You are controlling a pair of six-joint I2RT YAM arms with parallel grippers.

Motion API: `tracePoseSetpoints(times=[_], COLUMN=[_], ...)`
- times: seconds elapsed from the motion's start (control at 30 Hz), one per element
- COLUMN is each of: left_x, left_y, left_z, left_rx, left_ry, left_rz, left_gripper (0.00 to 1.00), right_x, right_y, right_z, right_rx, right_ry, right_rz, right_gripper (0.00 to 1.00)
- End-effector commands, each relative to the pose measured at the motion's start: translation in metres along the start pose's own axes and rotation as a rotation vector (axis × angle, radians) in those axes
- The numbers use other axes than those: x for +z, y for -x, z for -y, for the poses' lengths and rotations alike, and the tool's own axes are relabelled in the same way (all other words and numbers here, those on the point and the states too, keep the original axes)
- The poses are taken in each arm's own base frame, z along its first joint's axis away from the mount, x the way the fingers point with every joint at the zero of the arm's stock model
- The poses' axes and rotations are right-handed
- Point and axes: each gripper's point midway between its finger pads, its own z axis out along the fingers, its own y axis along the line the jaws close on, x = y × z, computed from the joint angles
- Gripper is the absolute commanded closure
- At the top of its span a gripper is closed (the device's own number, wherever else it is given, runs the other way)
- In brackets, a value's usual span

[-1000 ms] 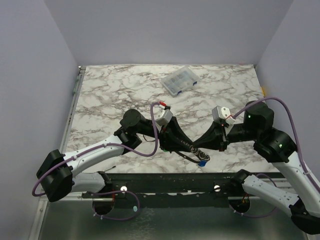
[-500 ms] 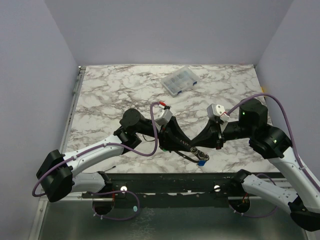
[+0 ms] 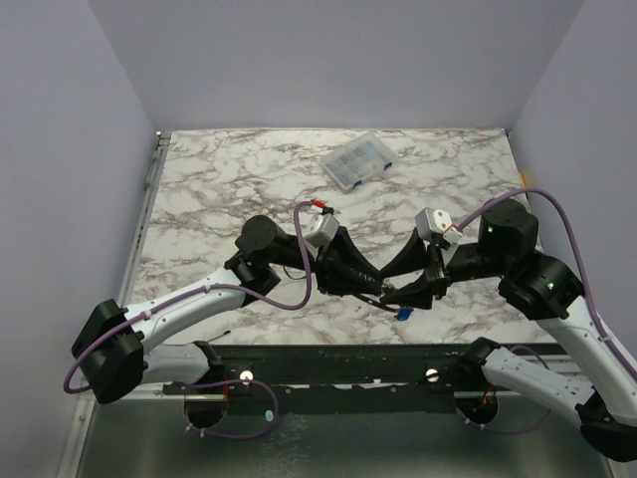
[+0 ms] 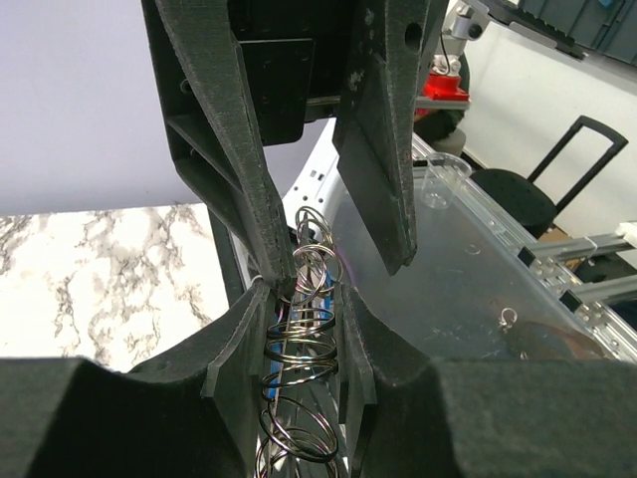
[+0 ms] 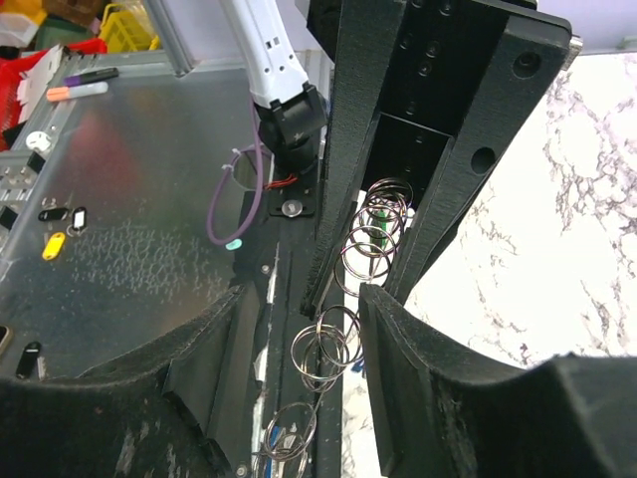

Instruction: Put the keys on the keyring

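Left gripper [image 4: 302,299] is pinching the keyring [image 4: 299,344] by its chain of split rings. Right gripper [image 5: 311,299] is standing spread around the same chain, its fingers not touching it. Both are meeting tip to tip above the marble table [image 3: 219,179], near its front edge. A blue key [image 3: 403,313] is showing just beneath them. A clear compartment box [image 3: 356,161] is sitting well apart, toward the far edge.

Soft, even overhead light, bright on the marble table [image 3: 219,189], shadows faint. In the wrist views the keyring [image 4: 302,344] glints; the close foreground is slightly blurred.
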Motion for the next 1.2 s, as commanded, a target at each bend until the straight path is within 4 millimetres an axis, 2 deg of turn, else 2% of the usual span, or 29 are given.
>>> tracePoseSetpoints(times=[0.0,0.27,0.43,0.5,0.57,0.63,0.73,0.8,0.97,1.17], left_x=[0.001,-0.004,-0.006,-0.008,-0.01,-0.012,-0.014,-0.013,-0.013,-0.012], left_y=[0.023,0.025,0.024,0.024,0.026,0.026,0.027,0.026,0.025,0.022], left_z=[0.017,0.015,0.014,0.011,0.008,0.005,0.005,0.005,0.007,0.009], left_rx=[0.106,0.187,0.209,0.225,0.25,0.274,0.296,0.293,0.289,0.284], left_ry=[-0.041,0.008,0.02,0.044,0.072,0.099,0.109,0.105,0.09,0.075], left_rz=[0.052,0.083,0.087,0.095,0.106,0.116,0.121,0.117,0.111,0.104], left_gripper=[1.0,1.0,1.0,1.0,1.0,1.0,1.0,1.0,1.0,1.0], right_x=[-0.002,-0.033,-0.043,-0.044,-0.042,-0.036,-0.027,-0.025,-0.021,-0.013], right_y=[0.012,0.052,0.053,0.052,0.05,0.046,0.037,0.031,0.021,0.018], right_z=[0.018,0.044,0.061,0.064,0.06,0.045,0.016,0.006,0.001,0.001], right_rx=[-0.053,-0.116,-0.016,0.067,0.113,0.112,0.041,-0.041,-0.154,-0.222], right_ry=[-0.11,-0.397,-0.52,-0.547,-0.533,-0.444,-0.27,-0.206,-0.154,-0.084], right_rz=[0.051,0.196,0.18,0.177,0.166,0.143,0.119,0.126,0.123,0.099], right_gripper=[0.44,0.37,0.36,0.39,0.42,0.45,0.47,0.49,0.61,0.67])
